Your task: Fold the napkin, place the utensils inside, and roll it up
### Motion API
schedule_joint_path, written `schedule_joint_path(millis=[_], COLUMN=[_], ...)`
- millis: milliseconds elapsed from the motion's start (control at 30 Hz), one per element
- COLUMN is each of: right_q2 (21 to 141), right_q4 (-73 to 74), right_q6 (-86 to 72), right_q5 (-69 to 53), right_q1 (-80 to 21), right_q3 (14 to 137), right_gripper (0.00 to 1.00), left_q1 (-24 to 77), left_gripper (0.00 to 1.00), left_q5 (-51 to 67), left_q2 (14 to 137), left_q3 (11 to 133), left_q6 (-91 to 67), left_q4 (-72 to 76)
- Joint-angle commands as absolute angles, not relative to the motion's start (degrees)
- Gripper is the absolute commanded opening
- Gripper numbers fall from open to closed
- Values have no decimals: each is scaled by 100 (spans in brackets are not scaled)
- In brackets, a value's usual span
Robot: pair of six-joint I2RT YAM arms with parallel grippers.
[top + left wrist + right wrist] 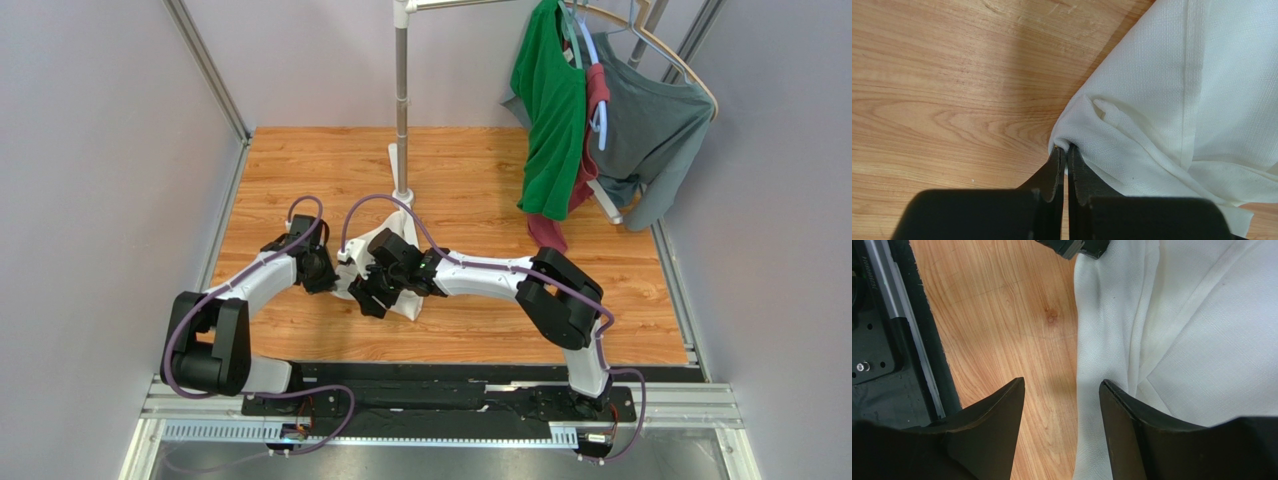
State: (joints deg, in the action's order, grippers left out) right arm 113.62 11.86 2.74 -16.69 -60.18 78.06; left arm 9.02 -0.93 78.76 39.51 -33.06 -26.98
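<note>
The white napkin (409, 300) lies crumpled on the wooden table under both arms, mostly hidden in the top view. In the left wrist view the napkin (1172, 100) fills the right side, and my left gripper (1066, 149) is shut on a bunched corner of it. In the right wrist view the napkin (1192, 330) lies to the right, with its edge running between my fingers. My right gripper (1062, 382) is open and straddles that edge just above the table. In the top view the left gripper (335, 280) and right gripper (368, 298) are close together. The spoon is not in view.
A white pole stand (402, 110) rises at the back centre. A green shirt (552, 110) and a grey shirt (660, 120) hang at the back right. The black rail of the arm mounts (897, 330) runs along the table's near edge.
</note>
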Motion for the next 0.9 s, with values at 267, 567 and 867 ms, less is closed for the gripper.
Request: schedule_joint_path(millis=[267, 567, 867], right_q2=[11628, 11891, 12120], right_q4=[817, 809, 940], right_q6=[852, 774, 282], right_q5=[-1265, -1152, -71], right_q1=[-6021, -6029, -6038], right_q3=[7805, 7664, 7260], right_gripper=[61, 56, 38], left_q1=[896, 896, 896], left_gripper=[0, 0, 45], left_q5=[-220, -193, -140], left_q2=[7980, 7998, 6962], left_q3=[3981, 3982, 4112], left_q6=[-3164, -3138, -3357], left_q4=[-2786, -2751, -2899])
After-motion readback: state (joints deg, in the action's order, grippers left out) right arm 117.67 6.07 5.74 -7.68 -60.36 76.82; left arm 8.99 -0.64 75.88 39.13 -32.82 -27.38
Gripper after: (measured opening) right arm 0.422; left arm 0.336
